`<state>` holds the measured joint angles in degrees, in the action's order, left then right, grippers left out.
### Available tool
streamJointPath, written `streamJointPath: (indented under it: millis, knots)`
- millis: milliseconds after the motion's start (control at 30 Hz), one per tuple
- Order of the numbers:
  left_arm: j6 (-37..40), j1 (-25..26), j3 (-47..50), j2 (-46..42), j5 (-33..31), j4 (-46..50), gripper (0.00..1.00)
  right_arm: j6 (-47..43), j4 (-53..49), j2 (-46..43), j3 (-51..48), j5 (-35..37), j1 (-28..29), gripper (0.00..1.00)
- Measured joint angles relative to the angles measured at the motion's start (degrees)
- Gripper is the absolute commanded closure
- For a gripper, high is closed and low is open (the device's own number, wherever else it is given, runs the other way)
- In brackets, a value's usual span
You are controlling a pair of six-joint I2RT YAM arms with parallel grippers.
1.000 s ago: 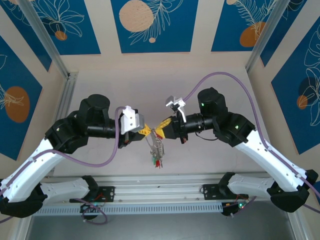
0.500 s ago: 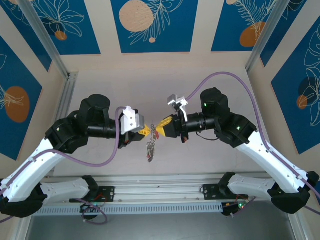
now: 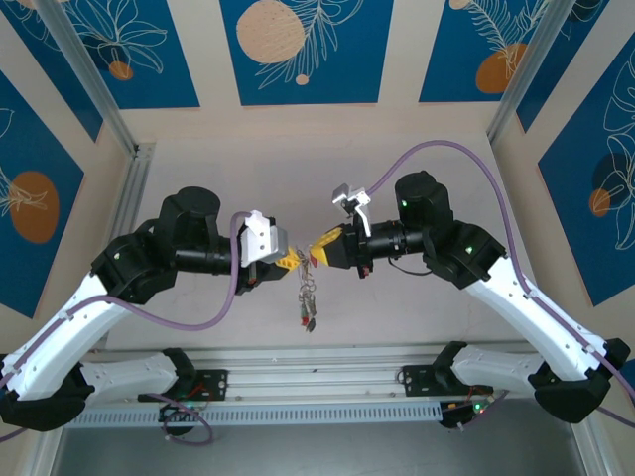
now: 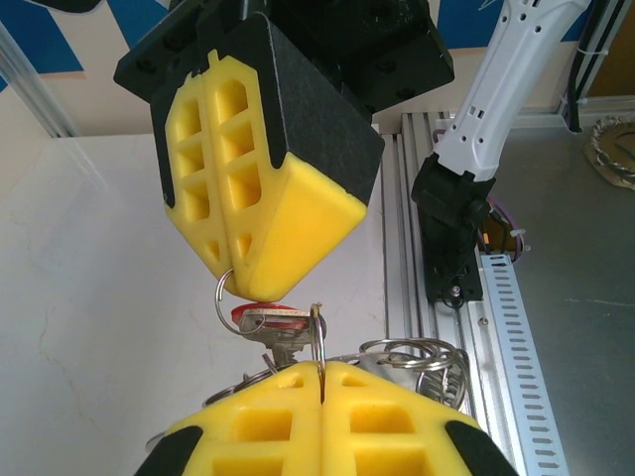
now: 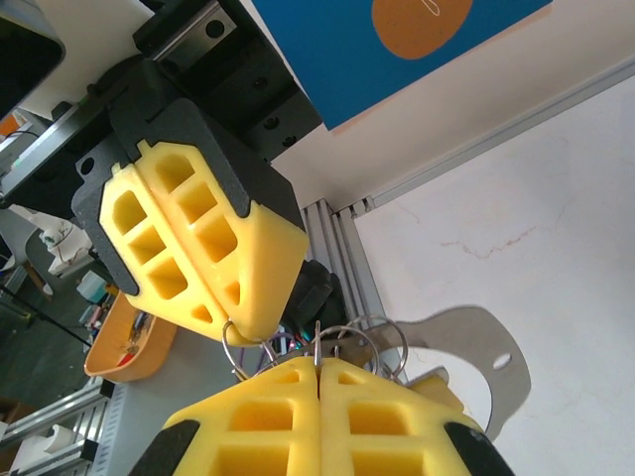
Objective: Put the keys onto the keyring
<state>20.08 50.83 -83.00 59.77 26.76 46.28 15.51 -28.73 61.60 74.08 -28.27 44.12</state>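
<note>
White tabletop (image 3: 228,169), blue wall panels (image 3: 298,50) behind; left tool (image 3: 292,261), right tool (image 3: 318,248) clenched on keyring (image 4: 318,337); keys (image 3: 308,302) dangle between.

Bright, even, diffuse light from overhead. Faint soft-edged shadows on the pale table (image 3: 298,159). Crisp detail from above; in the 2 wrist close-ups, sharp foreground, slightly blurred backgrounds.

Keyring (image 4: 317,332): thin grey loop, edge-on, suspended mid-air. Keys (image 3: 308,305) dangle bunched beneath; red head (image 4: 270,317) uppermost.
</note>
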Motion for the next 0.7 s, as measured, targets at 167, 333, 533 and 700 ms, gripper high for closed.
streamJointPath:
  millis: [167, 333, 533, 700]
  knots:
    - [0.0, 0.0, 0.0, 0.0, 0.0, 0.0, 1.0, 0.6, 0.7, -1.7, -0.8, -0.2, -0.7, 1.0]
    - [0.0, 0.0, 0.0, 0.0, -0.3, -0.1, 1.0, 1.3, 1.4, -3.8, -1.6, -0.5, -0.8, 1.0]
    - [0.0, 0.0, 0.0, 0.0, -0.5, -0.4, 1.0, 1.7, 1.7, -3.6, -1.8, -1.7, -0.6, 1.0]
    - [0.0, 0.0, 0.0, 0.1, -0.5, -0.4, 1.0, 1.7, 1.8, -2.6, -1.8, -2.8, 0.0, 1.0]
